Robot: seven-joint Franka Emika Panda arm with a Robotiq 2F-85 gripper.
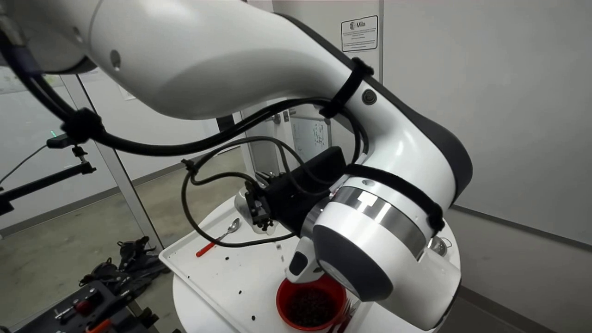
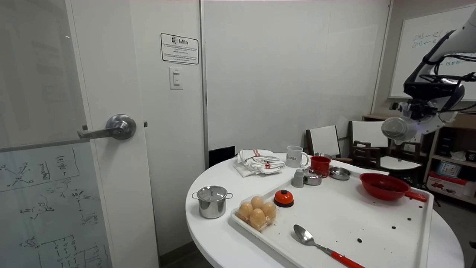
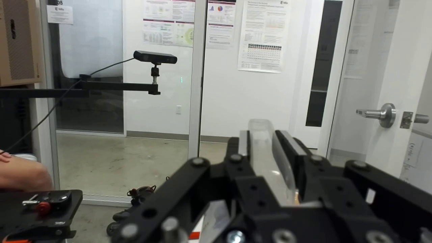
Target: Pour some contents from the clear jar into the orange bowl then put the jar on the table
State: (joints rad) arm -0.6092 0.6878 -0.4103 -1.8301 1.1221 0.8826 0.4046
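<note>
My gripper (image 3: 261, 141) is shut on the clear jar (image 3: 266, 158), with the jar's pale see-through wall or handle between the finger pads. In an exterior view the jar (image 2: 398, 128) hangs in the air on its side, a round end facing that camera; I cannot make out contents. It also shows in an exterior view (image 1: 243, 203) beside the gripper (image 1: 259, 210). The red-orange bowl (image 2: 379, 192) has a handle and dark contents; it stands on the white tray (image 2: 327, 214), below the jar's height. The bowl also shows in an exterior view (image 1: 283, 298). The round white table (image 2: 227, 238) carries the tray.
A red-handled spoon (image 2: 316, 243), eggs (image 2: 257, 212), an orange-topped item (image 2: 283, 198), a grey shaker (image 2: 298, 178) and steel bowls (image 2: 339, 172) are on the tray side. A pot (image 2: 212, 204), cloth (image 2: 259, 162), white mug (image 2: 294, 156) and red cup (image 2: 320, 165) stand behind. Dark bits lie scattered.
</note>
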